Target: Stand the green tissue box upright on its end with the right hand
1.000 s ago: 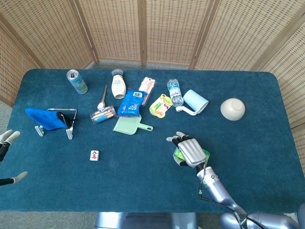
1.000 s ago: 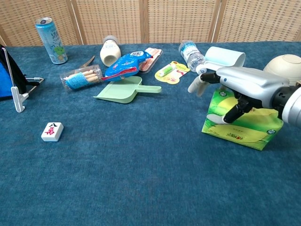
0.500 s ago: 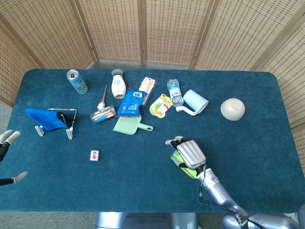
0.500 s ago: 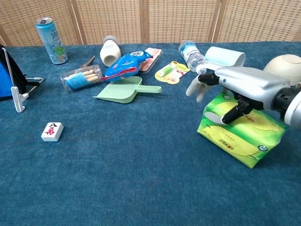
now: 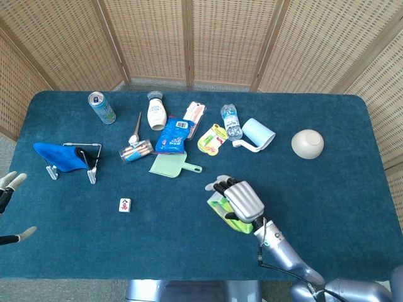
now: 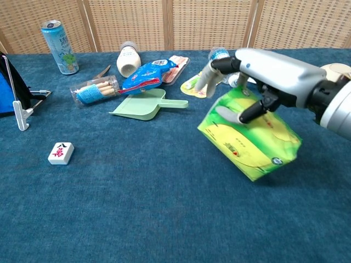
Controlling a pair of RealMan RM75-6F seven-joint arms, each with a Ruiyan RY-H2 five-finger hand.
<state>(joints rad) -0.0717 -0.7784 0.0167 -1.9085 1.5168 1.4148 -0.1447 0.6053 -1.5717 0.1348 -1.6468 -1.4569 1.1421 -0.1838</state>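
The green tissue box (image 6: 249, 139) hangs tilted above the blue table, one lower corner pointing down. My right hand (image 6: 263, 74) grips it from above, thumb on its near face and fingers over the far side. In the head view the same hand (image 5: 241, 199) covers most of the box (image 5: 221, 209), which shows as a green edge below and left of it. My left hand (image 5: 9, 195) shows only as fingertips at the far left edge, spread apart and holding nothing.
A green dustpan (image 6: 143, 107), blue packet (image 6: 147, 75), tube of sticks (image 6: 94, 90), bottle (image 6: 221, 60), mug (image 6: 262, 64) and bowl (image 6: 339, 71) lie behind the box. A mahjong tile (image 6: 60, 153), can (image 6: 59, 39) and a stand with blue cloth (image 5: 66, 157) sit left.
The right hand has lifted the tissue box off the table and carried it left and toward the front, tilting it so that a corner points down.
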